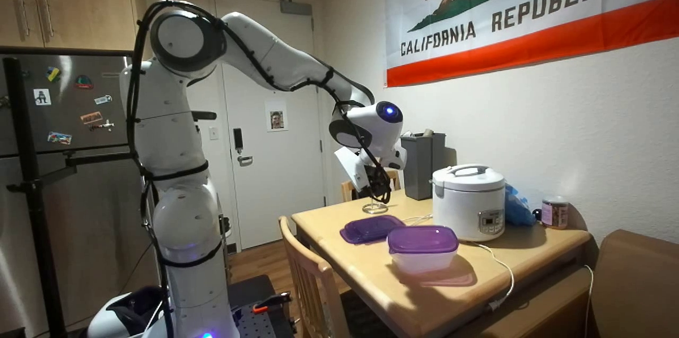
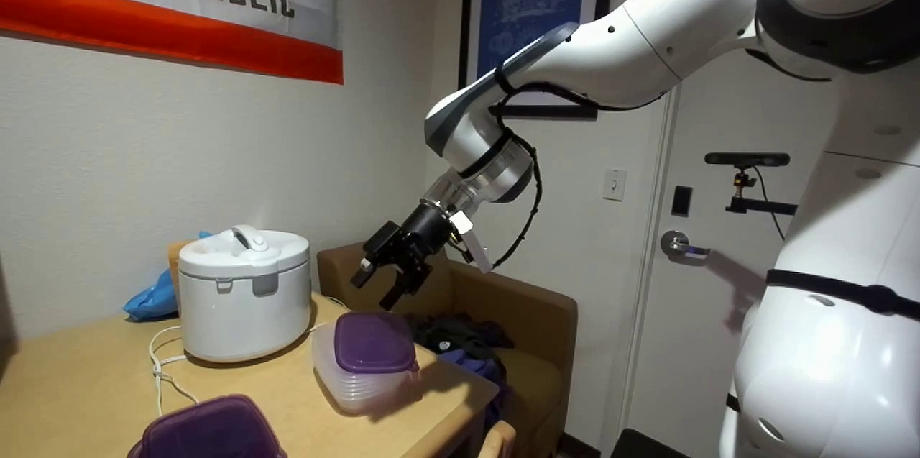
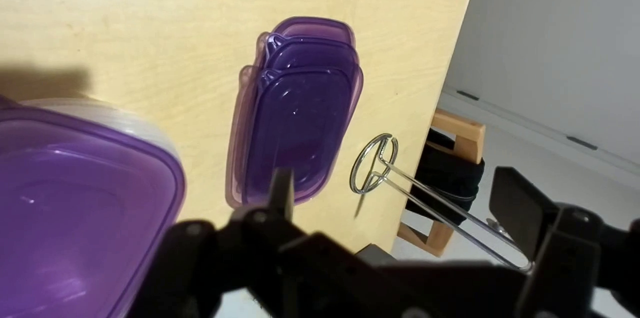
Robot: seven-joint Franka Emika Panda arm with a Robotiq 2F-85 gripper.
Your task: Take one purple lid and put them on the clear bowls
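Indoors, a pale wooden table (image 1: 366, 263) stands against a white wall (image 1: 504, 126) hung with a California flag (image 1: 520, 25). A white rice cooker (image 1: 467, 205) sits near the clear bowls (image 2: 363, 392), on which one purple lid (image 1: 423, 239) rests; more purple lids (image 3: 300, 118) lie overlapped on the wood. Between that pile and a table edge stands a wire holder (image 3: 382, 177); a chair (image 1: 306, 250) borders another. Bare tabletop separates pile and bowls. Overhead hangs the gripper (image 2: 374, 290), jaws spread apart, released.
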